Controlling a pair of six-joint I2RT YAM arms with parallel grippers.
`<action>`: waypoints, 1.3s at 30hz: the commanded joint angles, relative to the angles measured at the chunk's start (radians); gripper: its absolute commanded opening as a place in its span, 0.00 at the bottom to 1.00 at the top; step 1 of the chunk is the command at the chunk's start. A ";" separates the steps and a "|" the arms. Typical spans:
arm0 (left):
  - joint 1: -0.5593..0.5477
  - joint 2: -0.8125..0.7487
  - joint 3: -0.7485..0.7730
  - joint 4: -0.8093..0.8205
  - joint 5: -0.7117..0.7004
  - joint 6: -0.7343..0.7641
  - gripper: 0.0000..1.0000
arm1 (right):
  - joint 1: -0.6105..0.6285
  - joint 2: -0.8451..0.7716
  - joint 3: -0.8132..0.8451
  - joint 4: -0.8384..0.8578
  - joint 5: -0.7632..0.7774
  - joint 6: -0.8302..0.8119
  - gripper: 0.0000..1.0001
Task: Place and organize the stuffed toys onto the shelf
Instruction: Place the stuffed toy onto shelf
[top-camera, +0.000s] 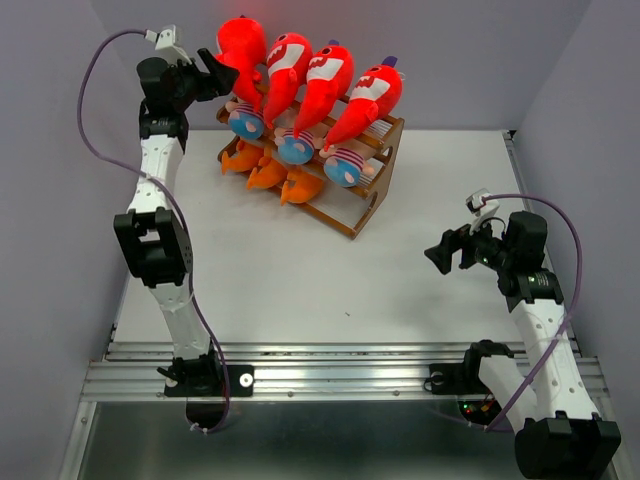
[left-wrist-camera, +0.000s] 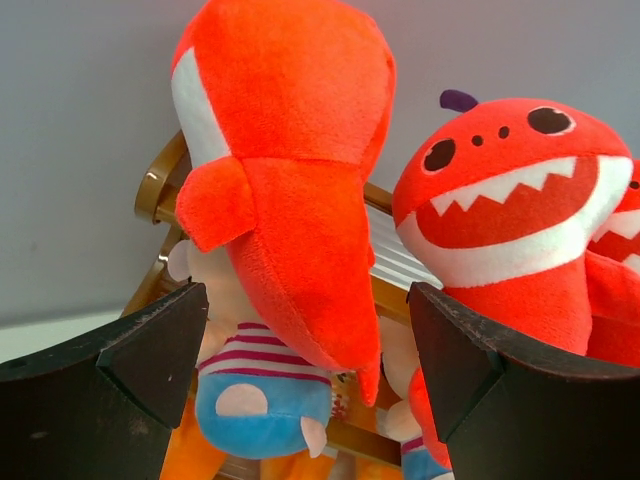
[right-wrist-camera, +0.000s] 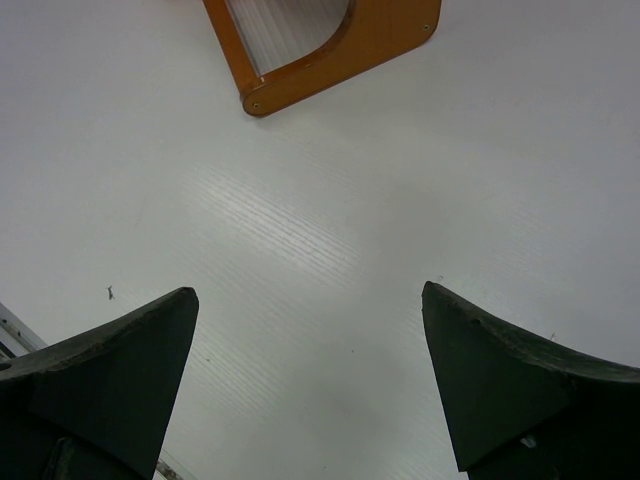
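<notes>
Upper left of the overhead view: left claw (top-camera: 215, 72), spread wide and gripping nothing, level with the top row of the shelf (top-camera: 365, 205) and just beside the leftmost red shark (top-camera: 243, 45).

From the left wrist view, the same claw (left-wrist-camera: 308, 300) aimed straight at that shark (left-wrist-camera: 290, 180). Body framed between the two black fingers (left-wrist-camera: 150, 350), a sliver of gap on either side, so apparently no contact. Long axis of the shark steeply up and down the frame, rounded head high, tail tapering low, so crosswise to the claw's opening. Good for a squeeze or a nudge alike.

Just to the right, a second red shark (left-wrist-camera: 510, 210), toothy grin forward. Below, a striped doll (left-wrist-camera: 260, 370) on the next row down.

Right middle of the overhead view: right claw (top-camera: 440, 255), likewise wide open (right-wrist-camera: 310, 300) and empty, over the white table (top-camera: 300, 290) and well apart from the shelf (only a corner of it (right-wrist-camera: 340, 50) at the top of the right wrist view).

Left arm plainly the nearer for any straightening of the top row. Every toy in sight already on the shelf, so probably a late tidying step.
</notes>
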 joint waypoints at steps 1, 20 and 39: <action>0.002 0.016 0.006 0.098 0.011 -0.070 0.92 | -0.006 -0.006 -0.005 0.060 -0.003 -0.017 0.98; -0.007 0.127 0.014 0.273 0.127 -0.205 0.20 | -0.016 -0.001 -0.006 0.060 0.001 -0.019 0.98; -0.072 -0.029 0.025 0.080 -0.126 0.341 0.00 | -0.025 -0.006 -0.006 0.058 -0.008 -0.017 0.98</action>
